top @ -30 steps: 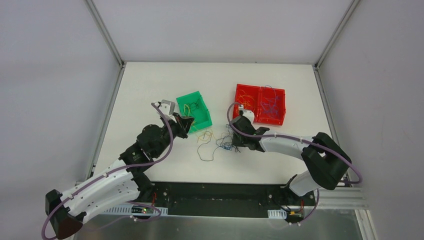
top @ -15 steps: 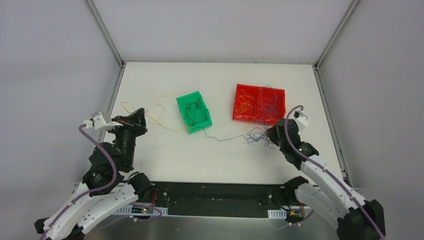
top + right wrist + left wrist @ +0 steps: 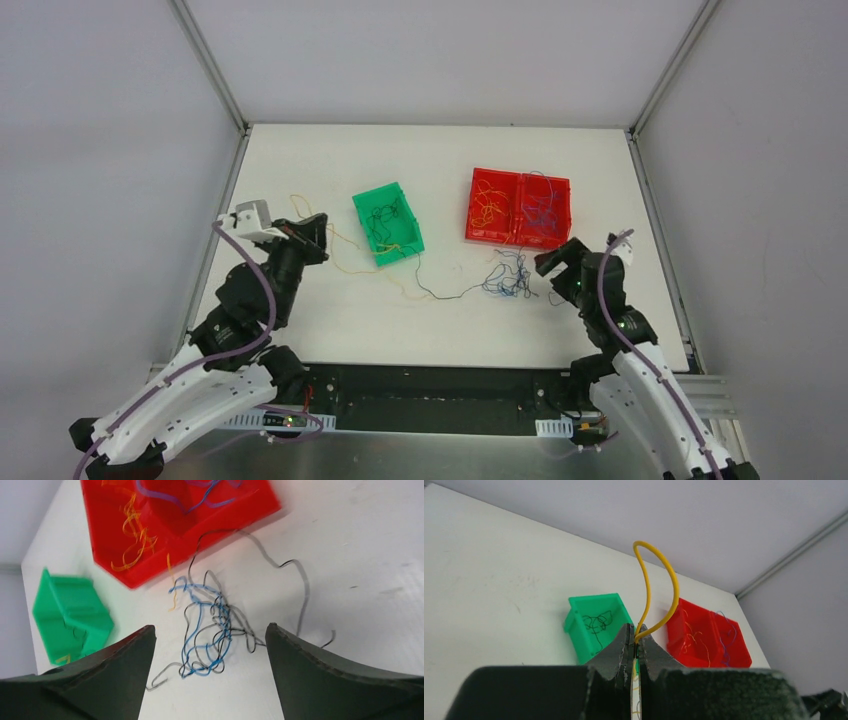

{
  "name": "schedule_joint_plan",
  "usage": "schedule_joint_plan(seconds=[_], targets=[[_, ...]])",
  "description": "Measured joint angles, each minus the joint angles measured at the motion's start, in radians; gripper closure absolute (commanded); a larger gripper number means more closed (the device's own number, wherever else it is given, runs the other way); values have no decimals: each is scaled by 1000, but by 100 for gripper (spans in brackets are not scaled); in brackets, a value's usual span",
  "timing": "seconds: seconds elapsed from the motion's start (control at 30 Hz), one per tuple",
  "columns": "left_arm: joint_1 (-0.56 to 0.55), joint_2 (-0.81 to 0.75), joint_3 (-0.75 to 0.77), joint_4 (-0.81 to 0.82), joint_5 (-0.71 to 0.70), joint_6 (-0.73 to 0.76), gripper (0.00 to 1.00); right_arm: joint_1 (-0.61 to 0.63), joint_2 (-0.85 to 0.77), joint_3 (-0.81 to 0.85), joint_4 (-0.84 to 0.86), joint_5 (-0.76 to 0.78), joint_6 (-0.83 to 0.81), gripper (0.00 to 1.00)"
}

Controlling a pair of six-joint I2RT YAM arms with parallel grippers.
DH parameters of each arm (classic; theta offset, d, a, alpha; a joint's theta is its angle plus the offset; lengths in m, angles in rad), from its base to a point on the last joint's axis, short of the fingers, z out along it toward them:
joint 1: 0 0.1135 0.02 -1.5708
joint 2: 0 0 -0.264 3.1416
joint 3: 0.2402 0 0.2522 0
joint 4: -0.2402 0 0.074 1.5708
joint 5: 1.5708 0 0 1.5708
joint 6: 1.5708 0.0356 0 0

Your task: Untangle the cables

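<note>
My left gripper [image 3: 315,225] is shut on a yellow cable [image 3: 671,587], which loops up out of the jaws in the left wrist view. That yellow cable [image 3: 345,262] trails across the table toward the green bin [image 3: 362,212]. A loose tangle of blue and black cables [image 3: 510,278] lies on the table below the red bin [image 3: 519,205]. My right gripper [image 3: 560,262] stands open just right of it. In the right wrist view the tangle [image 3: 220,615] lies between and beyond the spread fingers [image 3: 135,655], untouched. A black strand [image 3: 440,293] runs from the tangle toward the green bin.
The green bin [image 3: 579,630] holds black strands. The two-part red bin [image 3: 125,575] holds orange strands on its left side and blue ones on its right. The table's right edge [image 3: 655,250] lies close to my right arm.
My right gripper has opened and let go of the blue and black tangle, which now lies on the table. My left gripper, still holding the yellow cable, moved right toward the green bin.
</note>
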Motion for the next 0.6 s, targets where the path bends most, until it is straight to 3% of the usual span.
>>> schedule_joint_plan(seconds=[0.13, 0.37, 0.6], targets=[[0, 77, 5, 31, 123, 10, 100, 129, 142, 15, 72, -110, -83, 19], [0, 118, 17, 73, 256, 39, 100, 618, 401, 126, 206, -65, -285, 23], [0, 109, 58, 94, 335, 51, 100, 676, 703, 283, 351, -94, -426, 29]])
